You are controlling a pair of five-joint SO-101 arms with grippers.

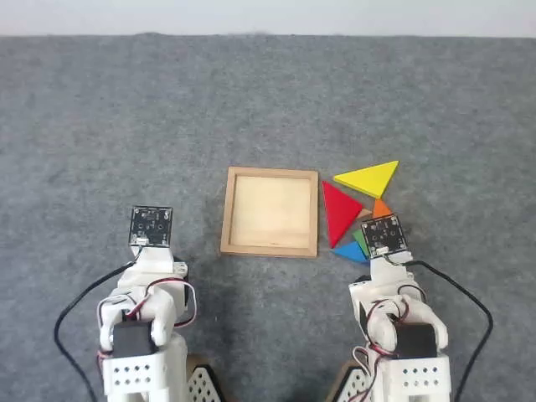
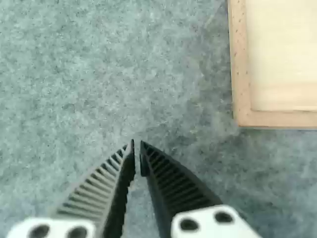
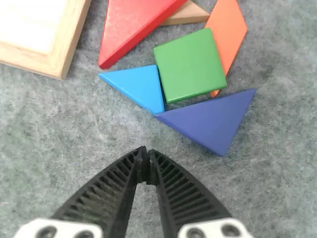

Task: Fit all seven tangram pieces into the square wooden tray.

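The square wooden tray [image 1: 228,213] lies mid-table with nothing in it; a corner of the tray [image 2: 241,74] also enters the left wrist view. To its right lie the yellow triangle [image 1: 368,177], the red triangle [image 1: 337,209], an orange piece [image 1: 382,207] and a blue triangle [image 1: 349,251]. In the right wrist view I see the red triangle [image 3: 133,25], blue triangle [image 3: 138,85], green square [image 3: 190,64], orange parallelogram [image 3: 229,29], purple triangle [image 3: 210,119] and a tan wooden triangle [image 3: 185,15]. My right gripper [image 3: 146,152] is shut just short of the purple triangle. My left gripper [image 2: 136,146] is shut over bare carpet, left of the tray.
Grey carpet [image 1: 126,117] covers the whole table. Both arm bases stand at the near edge, the left arm [image 1: 146,318] and the right arm [image 1: 398,327]. Wide free room lies on the left and far side.
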